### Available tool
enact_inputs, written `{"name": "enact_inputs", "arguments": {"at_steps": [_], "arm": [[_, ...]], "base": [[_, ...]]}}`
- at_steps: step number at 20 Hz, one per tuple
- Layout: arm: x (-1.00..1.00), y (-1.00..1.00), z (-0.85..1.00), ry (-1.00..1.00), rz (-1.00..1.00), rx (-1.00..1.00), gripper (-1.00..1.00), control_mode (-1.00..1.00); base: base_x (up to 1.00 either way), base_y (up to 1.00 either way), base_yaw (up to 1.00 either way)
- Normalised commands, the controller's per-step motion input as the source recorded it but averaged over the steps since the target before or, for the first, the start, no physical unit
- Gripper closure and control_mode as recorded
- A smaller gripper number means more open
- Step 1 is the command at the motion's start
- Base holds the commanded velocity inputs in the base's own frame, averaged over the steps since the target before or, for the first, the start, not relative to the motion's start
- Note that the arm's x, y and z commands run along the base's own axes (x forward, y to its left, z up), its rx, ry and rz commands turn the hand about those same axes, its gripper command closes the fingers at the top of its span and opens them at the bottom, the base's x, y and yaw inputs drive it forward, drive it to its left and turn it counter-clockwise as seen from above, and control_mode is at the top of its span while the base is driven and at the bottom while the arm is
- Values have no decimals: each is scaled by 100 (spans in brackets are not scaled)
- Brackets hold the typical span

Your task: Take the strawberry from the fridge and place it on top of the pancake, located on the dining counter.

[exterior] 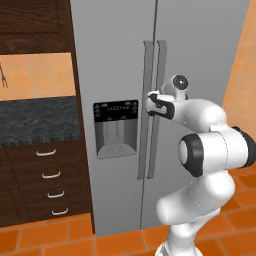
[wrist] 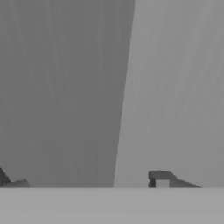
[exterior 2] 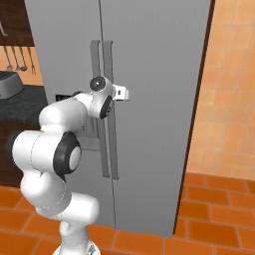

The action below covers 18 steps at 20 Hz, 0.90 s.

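Note:
The fridge (exterior: 115,60) stands with both grey steel doors closed, and its two long vertical handles (exterior: 161,65) meet at the middle. My gripper (exterior: 151,103) is right up against these handles at mid height, level with the top of the black-edged dispenser panel (exterior: 116,127). From the right base the gripper (exterior 2: 124,93) pokes out just right of the handles (exterior 2: 108,55). In the hand view the gripper (wrist: 85,179) is open, its fingertips (wrist: 162,177) far apart, with a vertical grey edge of the fridge (wrist: 175,87) between them. The strawberry is hidden behind the doors.
A dark-topped wall counter (exterior: 37,120) with dark wood drawers (exterior: 50,175) adjoins the fridge on the left. Utensils (exterior 2: 20,57) hang on the wall above it. An orange tiled wall (exterior 2: 229,99) flanks the fridge on the right, over orange floor tiles (exterior 2: 214,224).

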Motion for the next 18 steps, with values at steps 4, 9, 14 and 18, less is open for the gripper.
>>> {"name": "enact_inputs", "arguments": {"at_steps": [4, 9, 14, 18], "arm": [[-96, -44, 0, 0, -15, 9, 100, -100], [-100, -82, 6, 0, -19, 14, 100, -100], [-100, -100, 3, 0, -18, 18, 100, -100], [-100, -100, 1, 0, -15, 18, 100, -100]], "base": [[0, 0, 0], [0, 0, 0], [0, 0, 0], [0, 0, 0]]}}
